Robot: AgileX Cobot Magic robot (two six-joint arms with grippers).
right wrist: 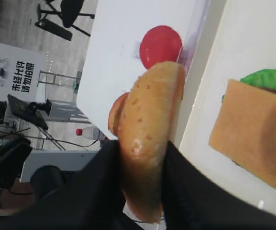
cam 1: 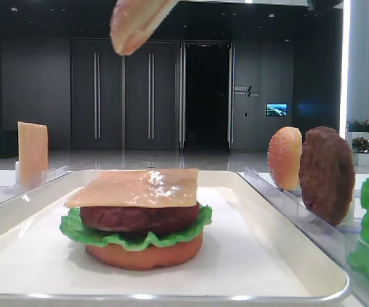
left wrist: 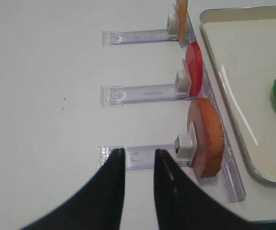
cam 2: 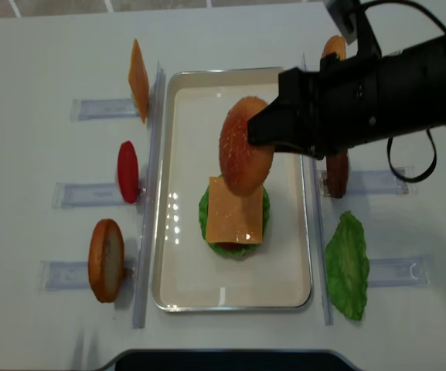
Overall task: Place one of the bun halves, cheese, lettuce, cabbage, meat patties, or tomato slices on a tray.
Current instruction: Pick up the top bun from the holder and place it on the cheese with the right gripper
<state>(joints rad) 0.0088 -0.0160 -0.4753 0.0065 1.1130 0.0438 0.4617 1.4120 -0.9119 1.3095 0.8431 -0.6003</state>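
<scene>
My right gripper (right wrist: 142, 149) is shut on the domed golden-brown bun half (right wrist: 149, 110), holding it on edge. Seen from above, the bun half (cam 2: 245, 154) hangs over the white tray (cam 2: 178, 116), just above a stack topped by a cheese slice (cam 2: 236, 210), with the right gripper (cam 2: 267, 131) at its right side. In the low view the stack shows cheese (cam 1: 139, 187), a meat patty (cam 1: 139, 217), lettuce (cam 1: 82, 231) and an orange bun base (cam 1: 144, 254), with the bun half (cam 1: 136, 25) high above. My left gripper (left wrist: 137, 155) is open and holds nothing, off to the left of the tray and the clear stands.
Left of the tray, clear stands hold a cheese slice (cam 2: 137, 77), a tomato slice (cam 2: 127, 171) and a bun half (cam 2: 105, 259). On the right are a small bun (cam 2: 332, 48), a patty (cam 2: 336, 176) and a lettuce leaf (cam 2: 348, 263).
</scene>
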